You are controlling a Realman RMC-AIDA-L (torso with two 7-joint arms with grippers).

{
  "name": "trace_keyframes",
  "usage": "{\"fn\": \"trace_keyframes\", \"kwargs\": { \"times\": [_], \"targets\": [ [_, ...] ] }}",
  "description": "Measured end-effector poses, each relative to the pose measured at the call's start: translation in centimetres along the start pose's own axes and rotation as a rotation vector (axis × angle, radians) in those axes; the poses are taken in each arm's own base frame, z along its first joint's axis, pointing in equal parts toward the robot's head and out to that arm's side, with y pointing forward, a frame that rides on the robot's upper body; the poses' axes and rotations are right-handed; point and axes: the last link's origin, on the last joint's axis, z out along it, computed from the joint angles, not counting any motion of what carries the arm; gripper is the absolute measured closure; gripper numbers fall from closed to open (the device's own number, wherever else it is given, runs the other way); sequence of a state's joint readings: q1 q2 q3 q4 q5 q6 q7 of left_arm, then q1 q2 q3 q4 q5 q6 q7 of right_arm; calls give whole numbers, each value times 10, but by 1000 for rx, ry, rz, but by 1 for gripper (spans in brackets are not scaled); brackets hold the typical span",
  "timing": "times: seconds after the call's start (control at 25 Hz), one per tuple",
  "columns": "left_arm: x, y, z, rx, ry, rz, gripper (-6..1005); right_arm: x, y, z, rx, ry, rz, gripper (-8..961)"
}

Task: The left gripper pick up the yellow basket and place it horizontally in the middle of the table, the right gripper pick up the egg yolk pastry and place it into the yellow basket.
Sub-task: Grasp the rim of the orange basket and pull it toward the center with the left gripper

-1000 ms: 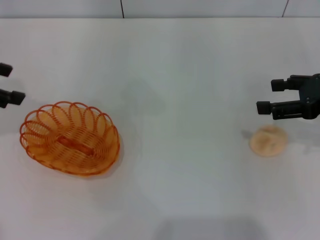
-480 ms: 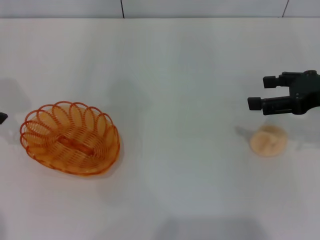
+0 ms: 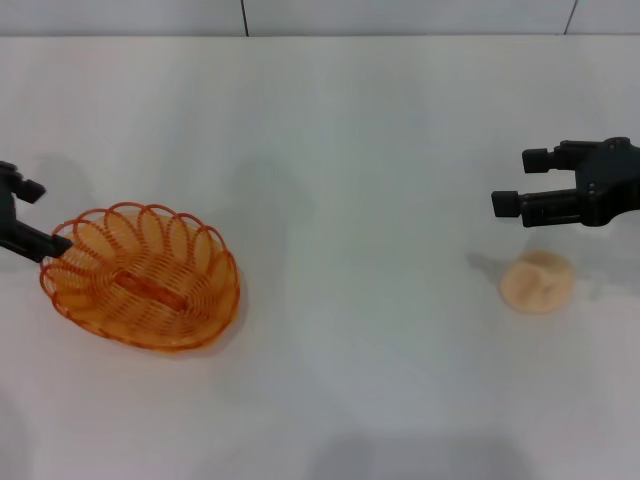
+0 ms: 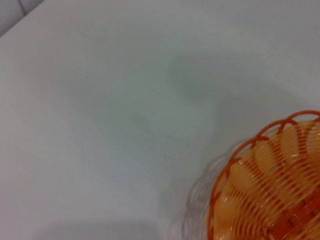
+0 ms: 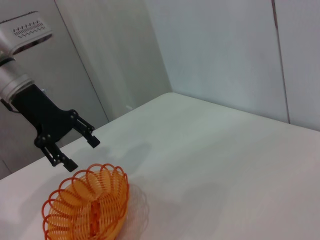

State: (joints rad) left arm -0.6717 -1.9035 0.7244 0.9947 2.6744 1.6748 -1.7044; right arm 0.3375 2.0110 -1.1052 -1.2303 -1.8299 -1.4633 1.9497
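The yellow basket (image 3: 140,277) sits on the white table (image 3: 340,130) at the left, its long side slanted. My left gripper (image 3: 46,216) is open at the basket's far-left rim, one finger tip at the rim. The right wrist view shows the left gripper (image 5: 82,154) open just above the basket (image 5: 87,210). The left wrist view shows part of the basket's rim (image 4: 270,185). The egg yolk pastry (image 3: 537,282) lies on the table at the right. My right gripper (image 3: 518,180) is open and empty, hovering just behind the pastry, apart from it.
The table's far edge meets a pale wall (image 3: 400,15) at the back. Bare white tabletop (image 3: 360,300) lies between the basket and the pastry.
My left gripper slipped almost out of view at the left edge, then came back in, lower and closer to the basket's rim. My right gripper shifted a little left and farther from the pastry.
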Motion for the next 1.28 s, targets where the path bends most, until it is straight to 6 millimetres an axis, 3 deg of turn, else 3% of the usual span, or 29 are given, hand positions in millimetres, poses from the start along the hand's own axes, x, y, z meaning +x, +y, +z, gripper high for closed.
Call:
{"fn": "trace_keyframes", "kwargs": {
  "times": [0.76, 1.28],
  "targets": [
    [-6, 8, 29, -48, -39, 1, 145, -1, -2, 0, 10, -6, 5, 80],
    [-7, 10, 37, -47, -32, -4, 159, -1, -1, -1, 10, -7, 9, 80]
  ]
}}
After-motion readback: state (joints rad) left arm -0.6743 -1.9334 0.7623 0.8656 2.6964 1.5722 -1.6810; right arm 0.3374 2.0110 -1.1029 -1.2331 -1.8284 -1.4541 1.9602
